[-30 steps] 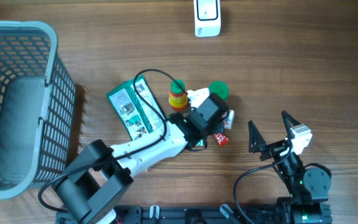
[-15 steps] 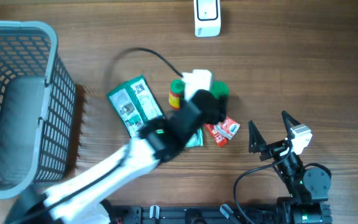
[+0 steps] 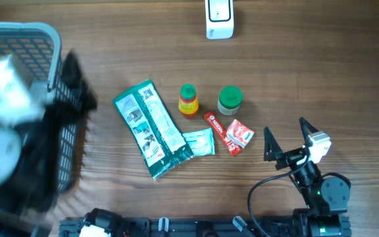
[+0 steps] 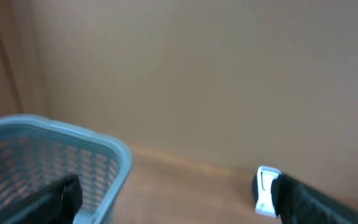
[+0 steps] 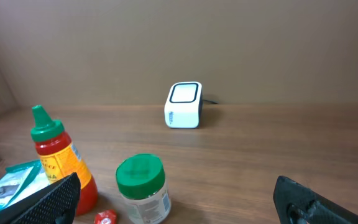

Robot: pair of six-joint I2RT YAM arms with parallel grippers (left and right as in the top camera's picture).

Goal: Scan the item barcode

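While the left arm (image 3: 15,151) shows only as a blur above the basket (image 3: 18,27) at the left edge of the table (image 3: 347,59), its wrist view tells more: the left gripper (image 4: 176,190) has its two fingers (image 4: 64,196) spread wide at the bottom corners of the picture, with nothing between them, and it looks across the rim of the basket toward the white scanner (image 3: 219,18). That scanner stands at the far edge of the table, about midway along it, well apart from everything else. The goods to be scanned lie loose in a cluster around the middle of the table, none of them held. A large green packet (image 3: 153,128) lies flat and slanted at the left of the cluster. Just to its right a sauce bottle (image 3: 188,100) with a green cap stands upright, and a jar (image 3: 229,100) with a green lid stands upright beside that. Nearer the front edge lie a small pale green sachet (image 3: 198,142) touching the packet's lower end, a narrow red sachet (image 3: 214,122), and a red-and-white sachet (image 3: 239,136) just beside it. The right gripper (image 3: 283,126) sits near the front right of the table, to the right of the cluster, its fingers (image 5: 48,199) parted wide and empty, pointing toward the jar, the bottle and the scanner beyond them.
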